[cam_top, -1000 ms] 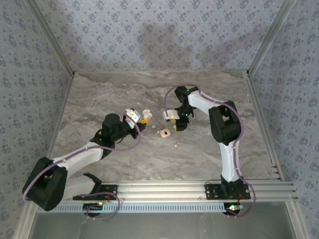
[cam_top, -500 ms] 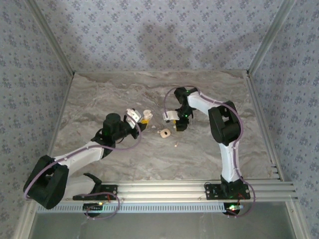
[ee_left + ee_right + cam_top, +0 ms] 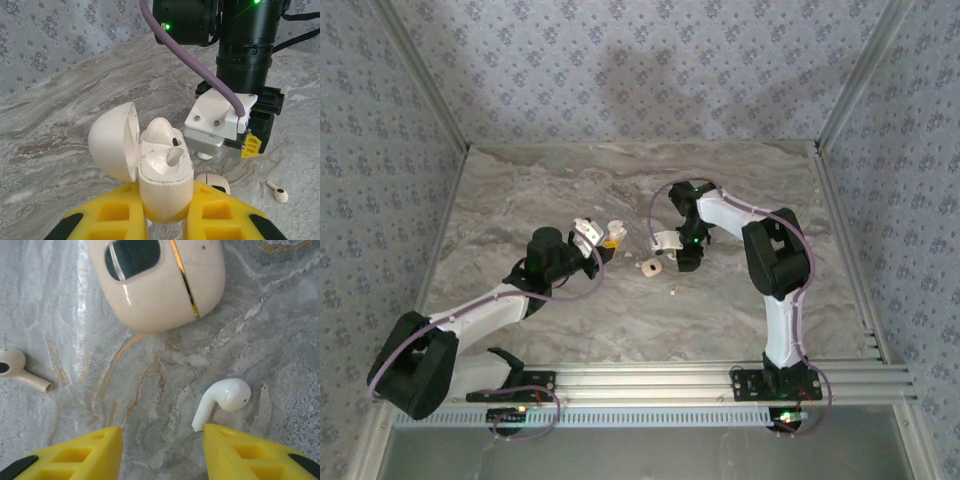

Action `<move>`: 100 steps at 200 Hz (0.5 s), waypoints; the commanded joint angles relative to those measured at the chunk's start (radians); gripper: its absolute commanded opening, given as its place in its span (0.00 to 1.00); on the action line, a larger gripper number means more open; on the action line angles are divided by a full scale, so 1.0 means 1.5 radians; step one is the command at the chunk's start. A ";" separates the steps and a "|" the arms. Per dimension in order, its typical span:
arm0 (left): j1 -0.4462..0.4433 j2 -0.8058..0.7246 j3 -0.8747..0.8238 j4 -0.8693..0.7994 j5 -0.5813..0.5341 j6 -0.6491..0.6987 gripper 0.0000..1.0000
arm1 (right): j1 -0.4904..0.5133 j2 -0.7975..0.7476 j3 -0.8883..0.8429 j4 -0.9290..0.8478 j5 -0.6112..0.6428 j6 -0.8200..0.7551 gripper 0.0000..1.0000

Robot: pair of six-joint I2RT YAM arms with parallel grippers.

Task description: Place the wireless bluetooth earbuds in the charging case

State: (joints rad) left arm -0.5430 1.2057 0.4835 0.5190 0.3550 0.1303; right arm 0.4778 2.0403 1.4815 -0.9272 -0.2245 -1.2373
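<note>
My left gripper [image 3: 165, 216] [image 3: 604, 241] is shut on a white charging case [image 3: 165, 175] [image 3: 613, 228] and holds it upright. Its lid [image 3: 114, 141] hangs open to the left, and one white earbud [image 3: 162, 132] sits in a socket. A second white earbud [image 3: 225, 399] [image 3: 204, 155] lies on the marble. My right gripper [image 3: 162, 450] [image 3: 678, 262] stands open just over the table, and its right fingertip [image 3: 235, 440] meets the end of that earbud's stem.
A closed peach-beige case [image 3: 160, 280] [image 3: 651, 267] [image 3: 214, 181] with a dark window lies between the two grippers. A beige earbud [image 3: 20, 370] [image 3: 673, 292] [image 3: 277, 191] lies loose nearer the arm bases. Metal frame rails border the marble table [image 3: 520, 200].
My right gripper has shifted slightly toward the near side and its jaws have narrowed. The left arm and the case it holds have stayed put.
</note>
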 commanded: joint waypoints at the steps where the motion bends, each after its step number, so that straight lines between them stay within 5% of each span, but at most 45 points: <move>1: 0.004 -0.007 0.022 0.012 0.017 0.003 0.18 | 0.005 -0.046 0.001 -0.038 0.031 0.048 0.48; 100: 0.005 -0.016 0.019 0.012 0.006 -0.007 0.18 | 0.030 -0.020 0.128 -0.087 0.116 0.451 0.53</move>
State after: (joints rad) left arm -0.5430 1.2041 0.4835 0.5190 0.3550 0.1291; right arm 0.5148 1.9831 1.6249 -1.0031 -0.0807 -0.7834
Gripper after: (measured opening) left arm 0.182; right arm 0.530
